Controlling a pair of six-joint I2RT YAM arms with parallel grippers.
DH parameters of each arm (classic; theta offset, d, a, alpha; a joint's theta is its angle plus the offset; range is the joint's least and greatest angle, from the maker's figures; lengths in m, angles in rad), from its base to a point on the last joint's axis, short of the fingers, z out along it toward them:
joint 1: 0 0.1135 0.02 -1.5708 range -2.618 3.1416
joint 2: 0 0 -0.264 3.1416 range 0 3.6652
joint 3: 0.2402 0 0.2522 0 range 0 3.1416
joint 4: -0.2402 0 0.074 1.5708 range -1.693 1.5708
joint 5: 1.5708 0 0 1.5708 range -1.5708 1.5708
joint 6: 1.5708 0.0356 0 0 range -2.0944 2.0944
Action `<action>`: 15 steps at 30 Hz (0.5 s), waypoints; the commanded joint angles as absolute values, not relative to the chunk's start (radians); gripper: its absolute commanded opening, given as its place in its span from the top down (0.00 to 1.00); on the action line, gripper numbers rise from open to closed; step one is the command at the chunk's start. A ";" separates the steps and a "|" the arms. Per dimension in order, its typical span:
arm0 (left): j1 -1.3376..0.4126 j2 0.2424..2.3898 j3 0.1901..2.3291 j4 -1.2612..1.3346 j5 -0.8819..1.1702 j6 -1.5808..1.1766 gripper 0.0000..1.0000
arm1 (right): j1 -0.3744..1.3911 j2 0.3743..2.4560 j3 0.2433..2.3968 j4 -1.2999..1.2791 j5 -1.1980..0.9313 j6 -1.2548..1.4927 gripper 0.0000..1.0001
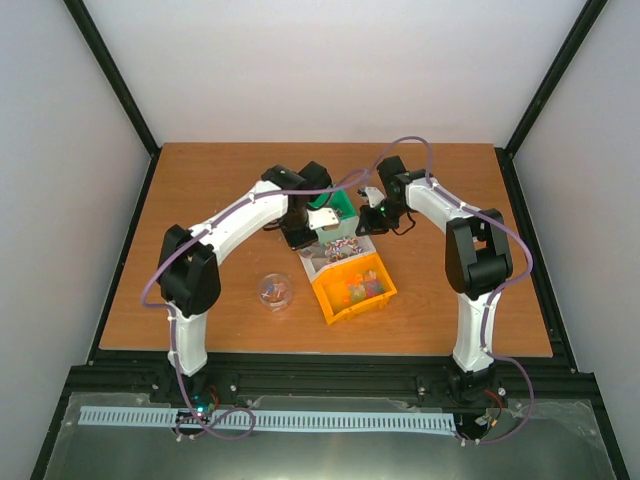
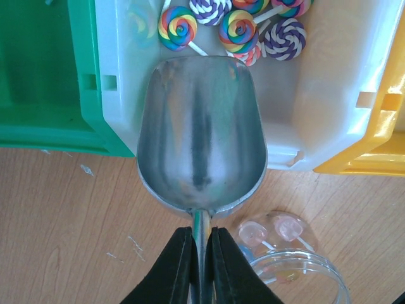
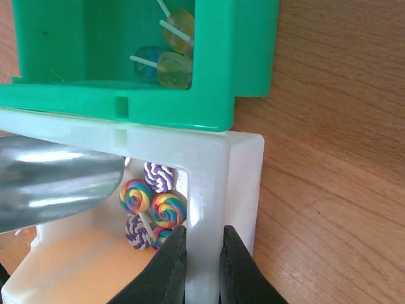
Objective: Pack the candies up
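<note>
Two grips were set: left gripper point(image 2: 201, 253) pinched shut on the scoop point(image 2: 201, 126) handle, right gripper point(image 3: 201, 253) clamped onto the white bin point(image 3: 209, 183) wall. Scoop was empty; candies point(image 2: 237, 28) lay just past its lip in that bin. My call: lip low, push under them, bin braced.

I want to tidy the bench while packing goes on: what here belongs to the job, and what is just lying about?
In use: lollipops, scoop in left gripper, white bin held by right gripper, jar.
Idle for now: green bin, yellow bin.
</note>
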State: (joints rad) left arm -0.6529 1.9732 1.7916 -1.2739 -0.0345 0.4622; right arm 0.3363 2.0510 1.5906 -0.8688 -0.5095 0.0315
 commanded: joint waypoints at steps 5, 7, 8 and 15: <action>-0.663 2.018 1.726 -1.095 0.033 0.428 0.99 | 0.348 2.082 1.610 -0.874 -0.553 0.023 0.97; -0.663 2.013 1.736 -1.073 0.053 0.424 0.99 | 0.349 2.081 1.611 -0.873 -0.549 0.023 0.97; -0.663 2.005 1.736 -1.060 0.056 0.420 0.99 | 0.348 2.082 1.611 -0.871 -0.548 0.024 0.97; -0.661 1.918 1.682 -0.986 0.078 0.414 0.99 | 0.348 2.082 1.613 -0.867 -0.527 0.033 0.97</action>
State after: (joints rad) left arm -0.6514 1.9297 1.7237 -1.1732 0.0158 0.4469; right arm 0.3325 2.0514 1.5925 -0.8642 -0.5034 0.0303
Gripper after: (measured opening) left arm 0.072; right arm 0.113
